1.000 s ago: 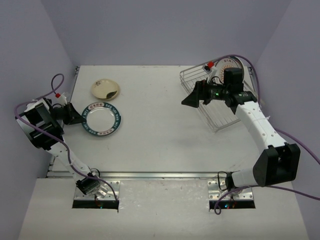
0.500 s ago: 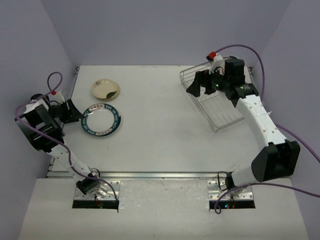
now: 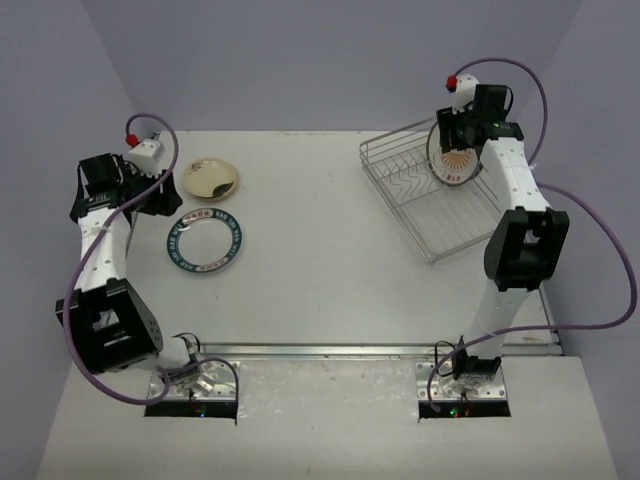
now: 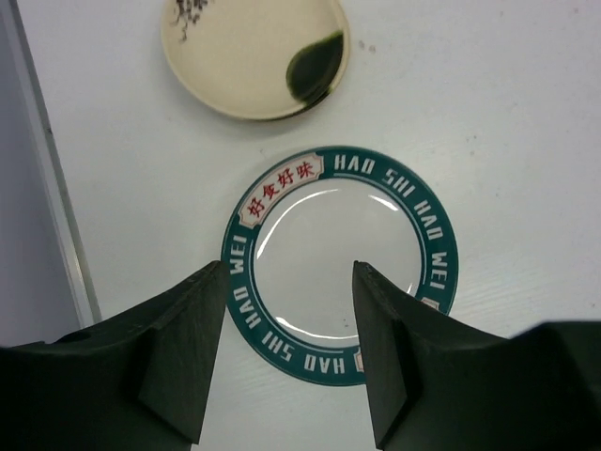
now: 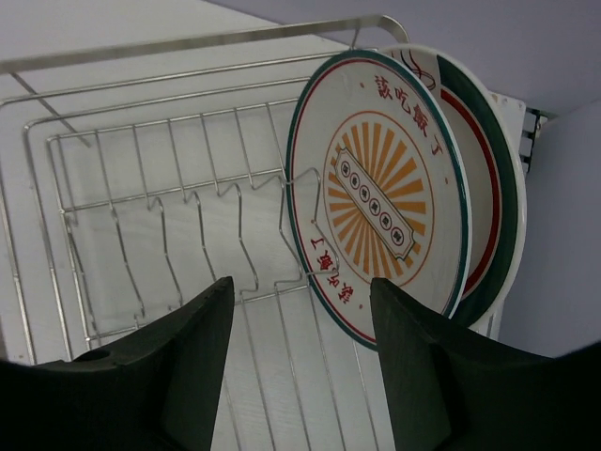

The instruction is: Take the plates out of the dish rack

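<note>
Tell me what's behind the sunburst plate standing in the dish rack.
A second plate stands just behind the sunburst plate in the dish rack. Only its outer edge shows: cream, with a red ring and dark green rim. Its middle is covered.

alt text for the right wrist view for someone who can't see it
In a silver wire dish rack, a front plate with an orange sunburst centre stands on edge at the right, a rear plate close behind it. The right gripper, open and holding nothing, frames the bottom edge.
</note>
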`<state>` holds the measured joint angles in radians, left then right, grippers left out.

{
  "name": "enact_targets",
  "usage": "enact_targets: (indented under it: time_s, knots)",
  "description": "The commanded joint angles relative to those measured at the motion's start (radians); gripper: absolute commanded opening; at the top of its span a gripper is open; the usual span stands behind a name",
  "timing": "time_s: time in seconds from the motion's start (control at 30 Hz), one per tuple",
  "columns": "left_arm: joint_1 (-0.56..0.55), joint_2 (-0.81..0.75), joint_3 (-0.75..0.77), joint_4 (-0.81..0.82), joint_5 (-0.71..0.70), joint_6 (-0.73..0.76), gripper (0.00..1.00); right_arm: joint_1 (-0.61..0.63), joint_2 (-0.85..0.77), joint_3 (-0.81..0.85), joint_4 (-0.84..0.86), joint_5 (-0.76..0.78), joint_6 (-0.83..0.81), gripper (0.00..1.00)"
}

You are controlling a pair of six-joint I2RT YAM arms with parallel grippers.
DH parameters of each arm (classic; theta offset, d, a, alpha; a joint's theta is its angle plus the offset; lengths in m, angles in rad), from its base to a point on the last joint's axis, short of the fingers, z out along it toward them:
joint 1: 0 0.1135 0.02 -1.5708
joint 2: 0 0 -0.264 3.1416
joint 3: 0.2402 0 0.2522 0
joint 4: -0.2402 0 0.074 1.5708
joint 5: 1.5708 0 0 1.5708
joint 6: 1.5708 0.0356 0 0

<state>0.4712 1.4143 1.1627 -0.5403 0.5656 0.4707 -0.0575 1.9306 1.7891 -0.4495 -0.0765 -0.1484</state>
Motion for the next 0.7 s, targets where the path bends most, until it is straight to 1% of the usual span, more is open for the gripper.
enact_targets:
  time_s: [0.0, 0.1, 0.23, 0.5, 0.67]
  knots:
    - [-0.071, -0.145, -0.056, 0.137, -0.099, 0.022, 0.56, 0.009, 0.051, 0.099, -0.002, 0.093, -0.101, 0.59]
    - [-0.116, -0.234, -0.093, 0.165, -0.118, 0.028, 0.58, -0.003, 0.074, 0.124, 0.017, 0.129, -0.098, 0.58]
    - [-0.165, -0.279, -0.125, 0.168, -0.149, 0.046, 0.59, -0.008, 0.056, 0.115, 0.055, 0.122, -0.101, 0.57]
    - [-0.181, -0.278, -0.13, 0.168, -0.156, 0.037, 0.59, -0.016, 0.054, 0.161, 0.055, 0.135, -0.134, 0.57]
    - [-0.186, -0.277, -0.136, 0.17, -0.156, 0.032, 0.59, -0.044, 0.096, 0.218, 0.054, 0.16, -0.136, 0.56]
